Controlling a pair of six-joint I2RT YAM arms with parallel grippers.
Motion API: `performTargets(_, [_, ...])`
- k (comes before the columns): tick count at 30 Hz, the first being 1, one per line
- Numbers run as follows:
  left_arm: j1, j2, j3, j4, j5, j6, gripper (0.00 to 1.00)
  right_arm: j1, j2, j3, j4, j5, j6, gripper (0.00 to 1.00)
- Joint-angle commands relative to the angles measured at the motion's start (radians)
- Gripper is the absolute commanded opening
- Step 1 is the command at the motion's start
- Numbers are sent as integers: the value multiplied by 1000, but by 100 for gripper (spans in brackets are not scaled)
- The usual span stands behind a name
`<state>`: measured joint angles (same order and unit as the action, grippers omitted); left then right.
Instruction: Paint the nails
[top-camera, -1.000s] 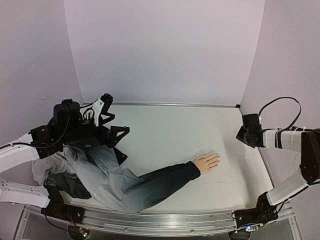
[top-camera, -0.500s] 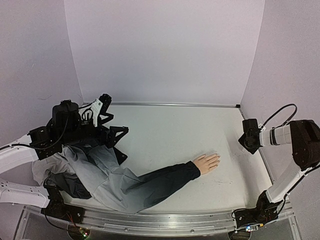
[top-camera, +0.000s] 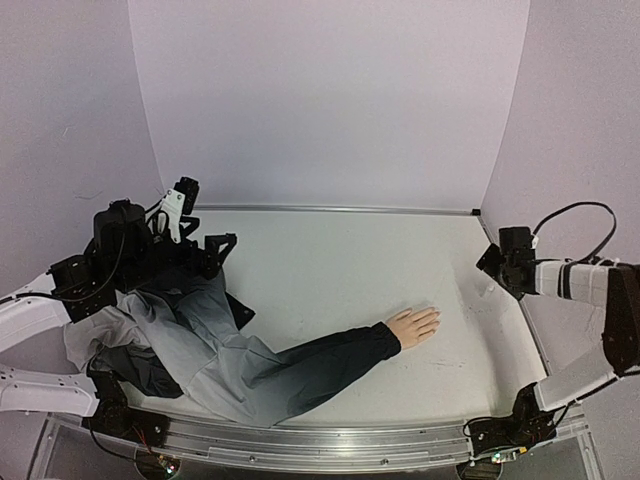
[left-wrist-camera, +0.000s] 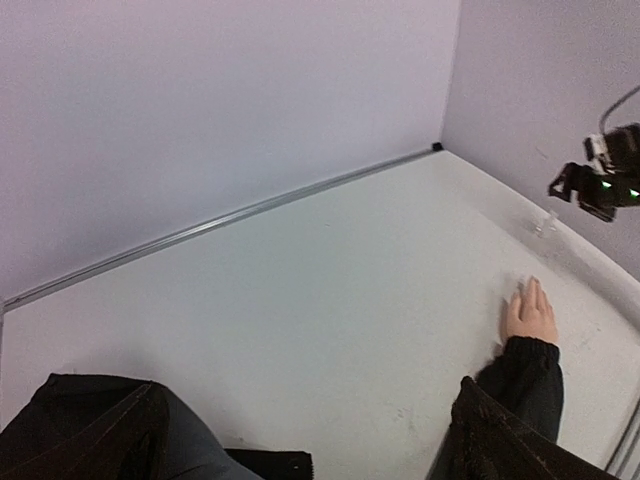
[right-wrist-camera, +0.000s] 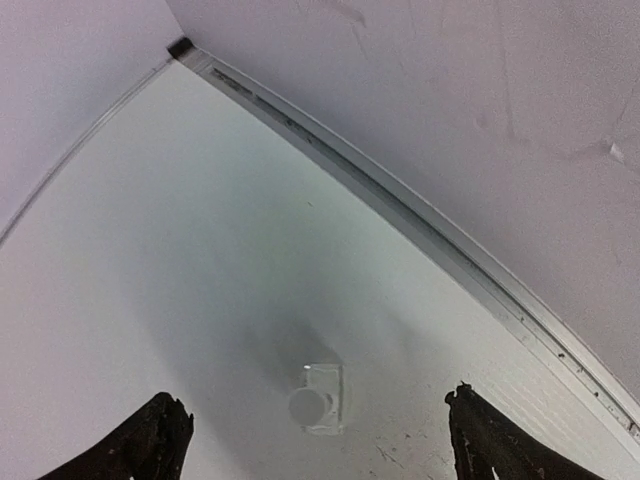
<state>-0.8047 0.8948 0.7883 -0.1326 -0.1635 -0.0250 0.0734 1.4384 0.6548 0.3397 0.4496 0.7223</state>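
**Top view.** The hand (top-camera: 415, 325) lies flat right of centre on the counter (top-camera: 330, 260), at the end of a dark sleeve (top-camera: 330, 355). Its fingers point right, and the nails (top-camera: 434, 316) are too small to make out. The left gripper (top-camera: 205, 218) is raised at the far left above the jacket (top-camera: 170, 340), spread wide and empty. The right gripper (top-camera: 503, 262) hangs by the right wall, well apart from the hand.

**Left wrist view.** A small clear bottle (left-wrist-camera: 545, 223) stands beyond the hand's fingertips, below the right gripper.

**Right wrist view.** The right gripper is wide open and holds nothing. The bottle sits upright on the counter between and below its fingers.

**Judgement.** The step in hand appears to be withdrawing from the bottle just set down. Keep it centred between the fingers, back away straight, keep them open and leave it upright. A skewed retreat could tip it.
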Motion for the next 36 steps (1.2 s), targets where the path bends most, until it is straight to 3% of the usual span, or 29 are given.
performTargets(1, [35,-68,-9,19,-205,-51,99,2,-227,-26,-11,-141,-183,98])
performTargets(7, [39,-233,2,28,-285,-16,99,2,-623,-50,-12,-524,-397,98])
performTargets(13, [39,-383,56,33,-282,135,99,3,-882,59,-147,-553,-467,98])
performTargets(19, [39,-430,152,13,-370,231,99,2,-952,261,-302,-468,-509,98])
performTargets(24, [39,-317,234,-80,-590,284,100,2,-885,370,-414,-342,-518,98])
performTargets(27, [47,-236,251,-102,-610,313,100,2,-827,359,-422,-332,-530,98])
performTargets(30, [168,-178,273,-159,-549,237,100,2,-772,328,-416,-366,-529,98])
performTargets(36, [631,-85,310,-318,-98,-11,99,2,-742,283,-366,-389,-546,98])
